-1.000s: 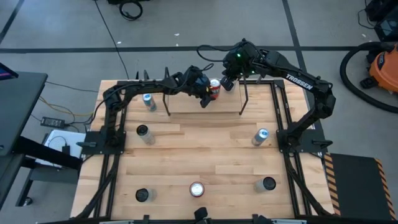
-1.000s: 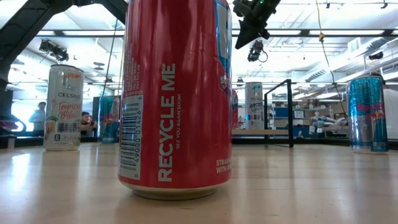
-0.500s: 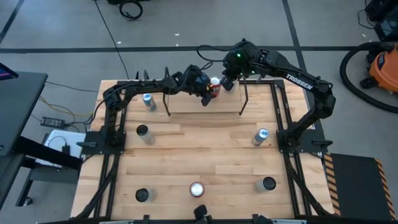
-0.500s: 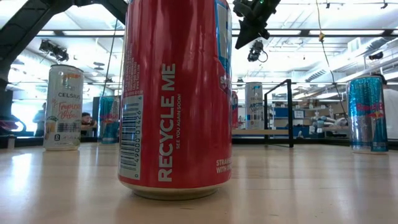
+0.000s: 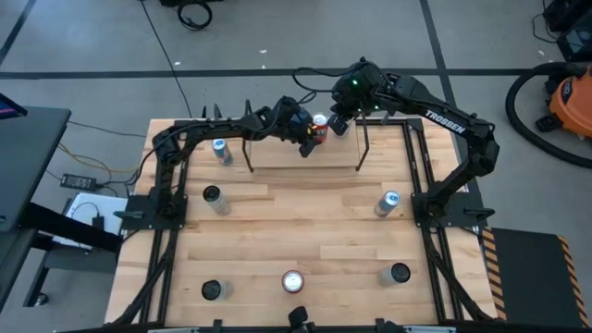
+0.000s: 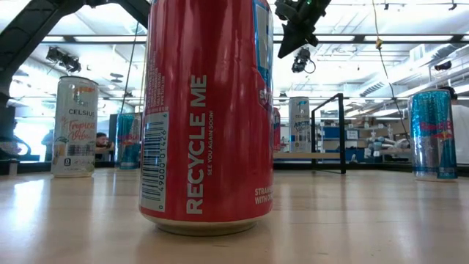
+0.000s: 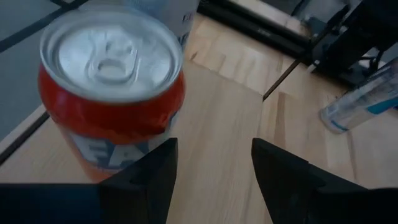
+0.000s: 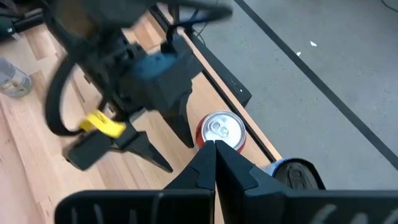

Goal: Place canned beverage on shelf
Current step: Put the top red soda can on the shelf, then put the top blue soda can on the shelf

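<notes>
Item: red can (image 5: pixel 319 129), upright on the shelf (image 5: pixel 277 155) at the counter's far edge. My left fingers (image 7: pixel 211 165) are spread, beside it, not touching. My right fingers (image 8: pixel 214 163) are pressed together above it. Change over the last second: none visible. I judge placement done, withdrawal pending.

Eight cans (image 5: pixel 319 129), one shelf (image 5: pixel 277 154), two arms (image 5: pixel 444 129).
</notes>
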Controlling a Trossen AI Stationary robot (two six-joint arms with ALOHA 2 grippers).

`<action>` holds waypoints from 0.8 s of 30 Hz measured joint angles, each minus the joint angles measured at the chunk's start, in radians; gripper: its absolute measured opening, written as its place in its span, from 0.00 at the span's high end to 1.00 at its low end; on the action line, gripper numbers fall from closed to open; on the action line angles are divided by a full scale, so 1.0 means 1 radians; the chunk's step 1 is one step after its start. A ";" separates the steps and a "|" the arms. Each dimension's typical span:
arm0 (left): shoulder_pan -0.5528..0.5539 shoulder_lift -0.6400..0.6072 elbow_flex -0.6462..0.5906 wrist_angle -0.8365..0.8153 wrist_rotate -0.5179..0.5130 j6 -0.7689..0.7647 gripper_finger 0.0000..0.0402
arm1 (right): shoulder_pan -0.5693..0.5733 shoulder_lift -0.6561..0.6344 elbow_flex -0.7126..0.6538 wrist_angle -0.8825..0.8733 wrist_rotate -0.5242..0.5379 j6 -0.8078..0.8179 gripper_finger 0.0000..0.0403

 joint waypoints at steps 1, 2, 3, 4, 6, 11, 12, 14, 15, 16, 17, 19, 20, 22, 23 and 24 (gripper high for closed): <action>-0.002 -0.005 0.000 -0.004 0.007 -0.003 0.47 | 0.000 0.000 0.000 -0.007 0.000 0.000 0.98; -0.004 -0.010 0.000 -0.014 0.014 -0.008 0.47 | 0.000 0.000 0.000 -0.016 0.000 -0.002 0.98; -0.005 -0.016 0.000 -0.025 0.021 -0.011 0.47 | 0.000 0.000 0.000 -0.025 0.000 -0.006 0.98; -0.008 -0.022 0.000 -0.037 0.028 -0.010 0.47 | 0.000 0.000 0.000 -0.035 0.000 -0.012 0.98; -0.013 -0.038 0.000 -0.056 0.033 -0.003 0.47 | 0.000 0.000 0.000 -0.046 0.000 -0.021 0.98; -0.022 -0.089 0.000 -0.108 0.039 0.015 0.47 | 0.000 0.000 0.000 -0.047 0.000 -0.017 0.98; -0.022 -0.101 0.000 -0.119 0.041 0.017 0.47 | 0.000 0.000 0.000 -0.047 0.000 -0.016 0.98; -0.020 -0.137 0.000 -0.164 0.046 0.031 0.47 | 0.003 0.000 0.000 -0.047 0.000 -0.016 0.98; -0.020 -0.155 0.000 -0.180 0.048 0.041 0.47 | 0.004 0.000 0.000 -0.048 0.000 -0.016 0.98; -0.019 -0.175 0.000 -0.206 0.048 0.055 0.47 | 0.006 0.000 0.000 -0.048 0.000 -0.016 0.98; -0.019 -0.196 0.000 -0.240 0.048 0.066 0.47 | 0.011 0.000 0.000 -0.048 0.000 -0.016 0.98; -0.020 -0.233 0.000 -0.285 0.048 0.093 0.47 | 0.021 0.000 0.000 -0.050 -0.011 -0.016 0.98; -0.021 -0.253 0.000 -0.306 0.048 0.105 0.47 | 0.028 0.000 0.000 -0.050 -0.020 -0.017 0.98; -0.021 -0.294 0.000 -0.344 0.047 0.114 0.47 | 0.044 0.000 0.000 -0.051 -0.037 -0.017 0.98; -0.021 -0.312 0.001 -0.351 0.046 0.113 0.47 | 0.052 0.000 0.000 -0.053 -0.043 -0.019 0.97; -0.019 -0.331 0.001 -0.371 0.044 0.110 0.47 | 0.062 0.000 0.000 -0.056 -0.046 -0.021 0.97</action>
